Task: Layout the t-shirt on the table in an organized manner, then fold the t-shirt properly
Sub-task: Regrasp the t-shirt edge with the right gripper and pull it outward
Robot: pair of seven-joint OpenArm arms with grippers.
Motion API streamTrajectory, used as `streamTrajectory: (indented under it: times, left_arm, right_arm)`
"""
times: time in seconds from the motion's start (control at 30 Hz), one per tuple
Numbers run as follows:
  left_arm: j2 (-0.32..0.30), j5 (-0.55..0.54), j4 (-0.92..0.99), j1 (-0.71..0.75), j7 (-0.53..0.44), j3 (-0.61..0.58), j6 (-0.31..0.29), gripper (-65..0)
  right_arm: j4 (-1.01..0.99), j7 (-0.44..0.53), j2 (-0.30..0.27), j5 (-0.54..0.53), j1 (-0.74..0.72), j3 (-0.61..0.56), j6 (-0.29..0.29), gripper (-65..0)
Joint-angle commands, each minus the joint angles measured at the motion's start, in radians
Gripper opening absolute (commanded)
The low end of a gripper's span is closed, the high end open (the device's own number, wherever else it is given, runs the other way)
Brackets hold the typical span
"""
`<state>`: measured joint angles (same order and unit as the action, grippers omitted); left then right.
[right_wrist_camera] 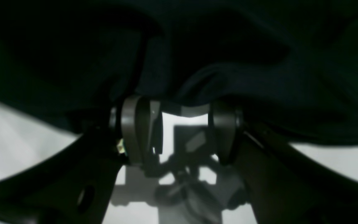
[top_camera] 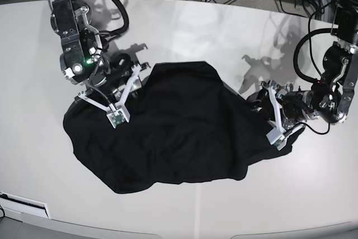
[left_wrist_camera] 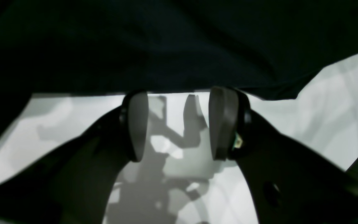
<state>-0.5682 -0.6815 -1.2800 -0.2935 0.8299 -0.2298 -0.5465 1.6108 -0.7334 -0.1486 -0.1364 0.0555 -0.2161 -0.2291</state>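
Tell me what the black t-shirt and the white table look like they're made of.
The t-shirt looks like soft matte knit fabric, probably cotton: it lies in limp wrinkles and shows no shine. The table looks like hard, glossy laminate or plastic: it gives reflections and sharp shadows.

The base view is evenly and brightly lit, with sharp arm shadows cast on the table [top_camera: 224, 32] — slight glare is seen. Both wrist views are dim and soft — the t-shirt [left_wrist_camera: 166, 43] is rendered as near-featureless black.

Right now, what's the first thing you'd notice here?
A big black t-shirt lies rumpled in the middle of the shiny white table. A robot arm reaches in from each side, with the left hand and right hand low at the shirt's edges, both open.
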Motion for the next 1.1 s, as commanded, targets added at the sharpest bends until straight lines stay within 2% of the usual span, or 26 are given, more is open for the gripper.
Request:
streamTrajectory:
  times: [0.0,0.13,0.33,0.5,0.57,0.63,0.8,0.97,1.07]
  left_arm:
    - [-0.013,-0.017,-0.014,-0.019,-0.022,0.008,-0.001,-34.0]
    - [-0.011,-0.02,-0.014,-0.016,-0.021,0.008,0.0,-34.0]
    - [-0.011,-0.02,-0.014,-0.005,-0.022,0.008,0.0,-34.0]
    - [-0.01,-0.042,-0.014,-0.005,-0.029,0.008,0.0,-34.0]
    - [-0.011,-0.042,-0.014,-0.005,-0.029,0.008,0.0,-34.0]
    - [-0.011,-0.037,-0.014,-0.005,-0.029,0.008,-0.001,-34.0]
    - [-0.011,-0.035,-0.014,0.003,-0.029,0.008,0.0,-34.0]
    - [-0.011,-0.035,-0.014,0.002,-0.03,0.008,0.0,-34.0]
    - [-0.011,-0.034,-0.014,0.003,-0.036,0.008,-0.001,-34.0]
  right_arm:
    - [0.017,0.025,0.011,0.013,-0.042,0.003,0.011,-30.3]
    - [0.017,0.011,0.035,0.011,-0.138,0.003,0.032,-30.3]
    - [0.003,0.024,0.074,-0.005,-0.233,0.003,-0.033,-30.3]
    - [-0.142,0.065,0.087,0.016,-0.321,0.003,-0.043,-30.3]
    - [-0.163,0.0,0.084,0.026,-0.35,0.003,-0.045,-30.5]
    - [-0.122,-0.067,0.074,0.001,-0.365,0.004,-0.072,-30.8]
    - [0.122,-0.162,0.003,-0.059,-0.296,0.024,-0.122,-30.8]
    - [0.214,-0.165,-0.065,-0.058,-0.129,0.023,-0.212,-30.8]
    - [0.214,-0.154,-0.078,-0.062,-0.041,0.023,-0.231,-30.8]
